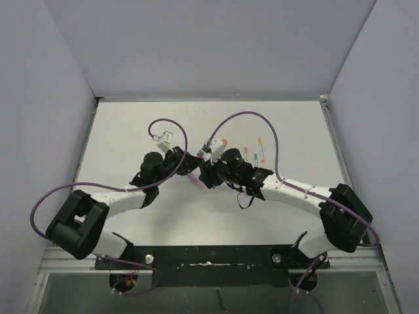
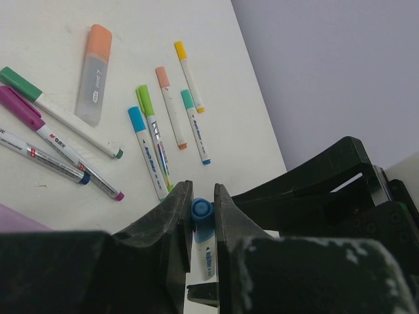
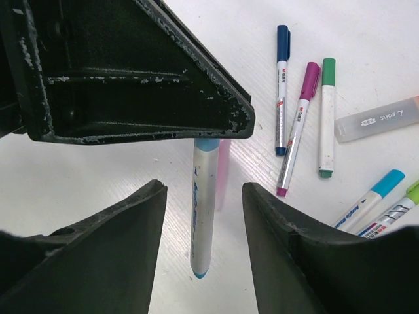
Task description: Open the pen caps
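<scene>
My left gripper [image 2: 203, 189] is shut on a blue pen, its fingers pinching the blue cap [image 2: 201, 210] at the pen's end. The pen's white barrel [image 3: 201, 209] hangs down from the left fingers above the table. On either side of that barrel stand the fingers of my open right gripper [image 3: 203, 190], neither touching it. In the top view the two grippers, left [image 1: 194, 163] and right [image 1: 208, 171], meet at the table's middle. Several capped pens [image 2: 147, 147] lie flat on the table.
An orange highlighter [image 2: 95, 72], a green pen [image 2: 59, 111] and a magenta pen [image 2: 55, 140] lie left of the small pens. A pink highlighter [image 1: 194, 178] lies under the grippers. More pens [image 1: 260, 149] lie behind the right arm. Grey walls surround the table.
</scene>
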Controlling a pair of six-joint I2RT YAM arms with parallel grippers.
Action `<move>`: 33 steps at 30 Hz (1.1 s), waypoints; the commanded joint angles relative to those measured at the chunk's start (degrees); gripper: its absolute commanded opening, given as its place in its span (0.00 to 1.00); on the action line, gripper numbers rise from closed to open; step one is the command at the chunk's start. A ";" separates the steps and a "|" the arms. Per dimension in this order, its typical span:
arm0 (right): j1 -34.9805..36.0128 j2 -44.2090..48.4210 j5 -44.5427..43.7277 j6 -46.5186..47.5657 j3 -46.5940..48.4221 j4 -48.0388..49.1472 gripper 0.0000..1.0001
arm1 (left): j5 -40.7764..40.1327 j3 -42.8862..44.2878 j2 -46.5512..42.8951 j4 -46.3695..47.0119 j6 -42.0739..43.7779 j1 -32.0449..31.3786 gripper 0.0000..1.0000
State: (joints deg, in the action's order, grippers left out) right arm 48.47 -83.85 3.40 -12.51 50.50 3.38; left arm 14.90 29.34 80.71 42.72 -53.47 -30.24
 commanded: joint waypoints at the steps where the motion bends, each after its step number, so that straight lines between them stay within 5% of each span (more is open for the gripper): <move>1: 0.20 1.00 -0.94 -0.25 1.17 2.98 0.48 | 1.40 3.19 0.76 3.03 0.01 -0.66 0.00; 8: -0.16 0.54 -1.72 0.16 1.79 2.53 0.24 | 2.38 4.34 2.71 3.85 0.10 -1.18 0.00; 12: -0.63 1.30 -2.55 0.08 1.33 1.91 0.00 | 1.68 4.67 2.82 3.32 0.29 -1.21 0.00; 18: -1.66 2.65 -2.20 -0.09 -1.73 0.49 0.00 | -3.07 7.97 -0.10 -7.19 3.00 2.86 0.00; 26: -1.93 5.83 -0.79 -1.01 -7.21 -0.62 0.00 | 0.82 13.04 3.55 -7.28 2.04 15.35 0.00; 33: -3.16 8.08 -1.18 -0.80 -8.36 -2.91 0.00 | 1.42 14.04 6.72 -7.33 2.83 17.98 0.00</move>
State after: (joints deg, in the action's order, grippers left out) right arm 46.19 -77.52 2.37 -13.52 42.50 6.24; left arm 23.07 41.60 85.56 32.25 -53.23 -15.79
